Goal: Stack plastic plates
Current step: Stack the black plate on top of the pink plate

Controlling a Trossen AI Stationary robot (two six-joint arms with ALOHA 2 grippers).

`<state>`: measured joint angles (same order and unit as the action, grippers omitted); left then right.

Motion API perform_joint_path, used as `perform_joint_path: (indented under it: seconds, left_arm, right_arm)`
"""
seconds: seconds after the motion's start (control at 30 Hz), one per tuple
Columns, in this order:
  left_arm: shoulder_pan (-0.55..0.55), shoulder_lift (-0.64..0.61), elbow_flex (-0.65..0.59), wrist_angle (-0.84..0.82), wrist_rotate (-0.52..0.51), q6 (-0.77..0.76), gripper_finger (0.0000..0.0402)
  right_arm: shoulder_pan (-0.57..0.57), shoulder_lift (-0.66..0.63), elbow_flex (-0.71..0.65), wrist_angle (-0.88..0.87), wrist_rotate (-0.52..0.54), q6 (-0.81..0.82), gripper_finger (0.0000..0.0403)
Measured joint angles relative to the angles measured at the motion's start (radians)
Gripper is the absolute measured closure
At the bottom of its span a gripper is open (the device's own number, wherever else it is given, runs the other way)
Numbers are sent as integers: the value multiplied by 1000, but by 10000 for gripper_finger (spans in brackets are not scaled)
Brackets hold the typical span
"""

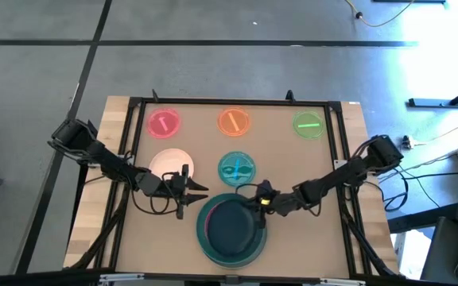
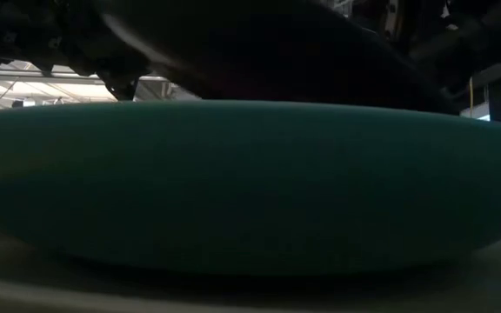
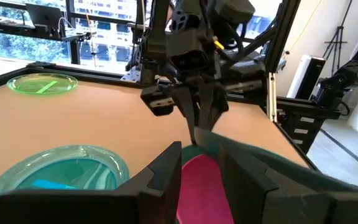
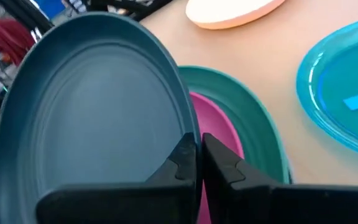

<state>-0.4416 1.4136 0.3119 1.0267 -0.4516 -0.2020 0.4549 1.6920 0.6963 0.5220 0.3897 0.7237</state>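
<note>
**Plates: grey one held on edge over the teal**

Plates are piling up at the near-middle of the table, and the landmark is the large round teal plastic plate (image 1: pixel 213 248) lying flat there. Inside it rests the medium round magenta plastic plate (image 4: pixel 219 134), only a sliver of it showing. Tilted above both is the large round dark grey plastic plate (image 4: pixel 92 112), and the right gripper (image 4: pixel 199 163) has its fingers pinched tight on that plate's rim, on the side of the teal plate nearest the right arm.

The left gripper (image 1: pixel 199 189) sits just beside the teal plate's left edge, jaws part-way apart, holding nothing that shows.

Just behind the teal plate lies the medium round clear blue plastic plate (image 1: pixel 236 168). Behind and to its left, beyond the left gripper, is the round pale pink plastic plate (image 1: pixel 168 162).

Well behind the teal plate, a row of three along the far edge: small translucent pink plate (image 1: pixel 164 123), small orange plate (image 1: pixel 233 121), small green plate (image 1: pixel 308 125).
</note>
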Motion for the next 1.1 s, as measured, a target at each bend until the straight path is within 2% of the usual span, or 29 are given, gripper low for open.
perform_joint_path:
  seconds: [0.13,1.0,1.1]
  left_arm:
    - [0,0,0,-2,0,0,301]
    - [0,0,0,-2,15,0,301]
    - [0,0,0,-2,28,0,301]
  right_arm:
    - [-4,16,8,-3,5,-50,397]
    - [-13,14,8,-79,-17,-40,397]
    - [-12,14,8,-82,-12,-40,387]
